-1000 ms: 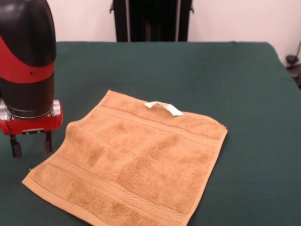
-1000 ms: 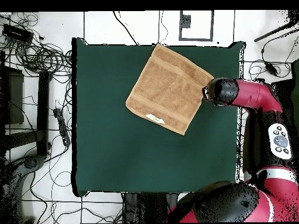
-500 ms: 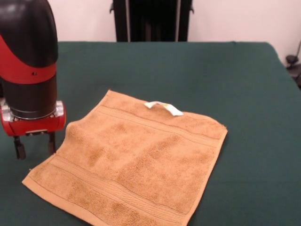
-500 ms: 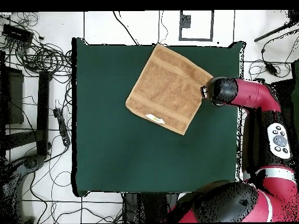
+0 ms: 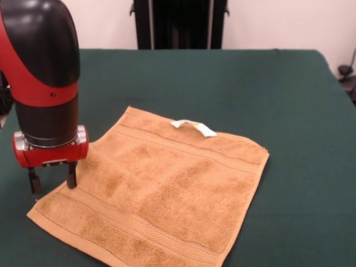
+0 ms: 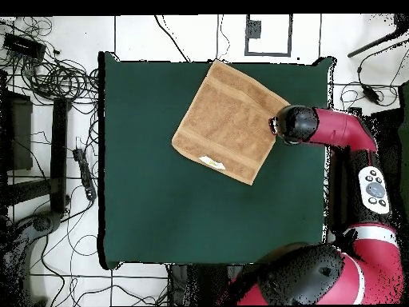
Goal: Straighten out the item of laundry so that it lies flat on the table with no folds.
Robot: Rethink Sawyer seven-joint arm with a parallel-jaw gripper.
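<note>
The red and black arm (image 5: 41, 83) stands vertical, its tool (image 5: 53, 179) pointing down, fingers parted.

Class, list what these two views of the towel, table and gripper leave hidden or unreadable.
- Front view: the towel's near corner is cut off by the bottom edge.
- Overhead view: the gripper is hidden under the arm's wrist.
- Both views: any print on the white tag is too small to read.
- Both views: the towel's underside faces the table.

Towel (image 5: 161, 194) on table (image 5: 289, 100), fingers (image 5: 71, 179) at its edge
</note>
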